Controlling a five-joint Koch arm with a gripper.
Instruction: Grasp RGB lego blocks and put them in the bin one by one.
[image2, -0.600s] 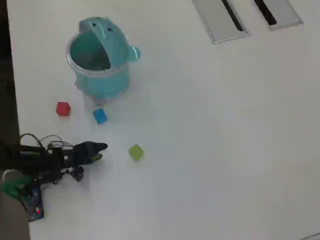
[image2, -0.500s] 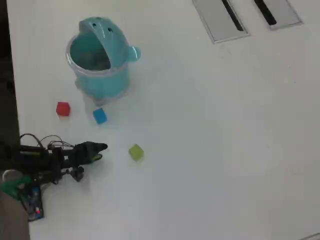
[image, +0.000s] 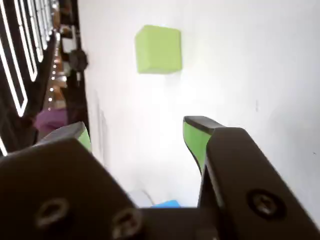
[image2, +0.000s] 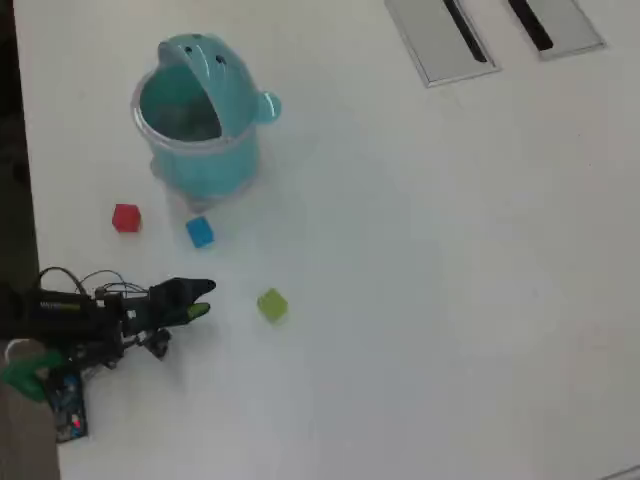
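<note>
Your gripper (image2: 203, 300) has its fingers about half open, holding nothing, near the table's (image2: 450, 300) left edge in the overhead view. The yellow-green block (image2: 272, 305) sits just ahead with bare table between. The blue block (image2: 200, 232), red block (image2: 126, 218) and teal bin (image2: 200, 120) sit off to the side.

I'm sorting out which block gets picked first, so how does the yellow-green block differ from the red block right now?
The yellow-green block lies right ahead of the open gripper; the red block sits off to the side, nearer the bin. The yellow-green block also shows in the wrist view, beyond the fingertips, while the red block is out of that view. They differ in colour. Both are small cubes resting on the white table, untouched.
</note>
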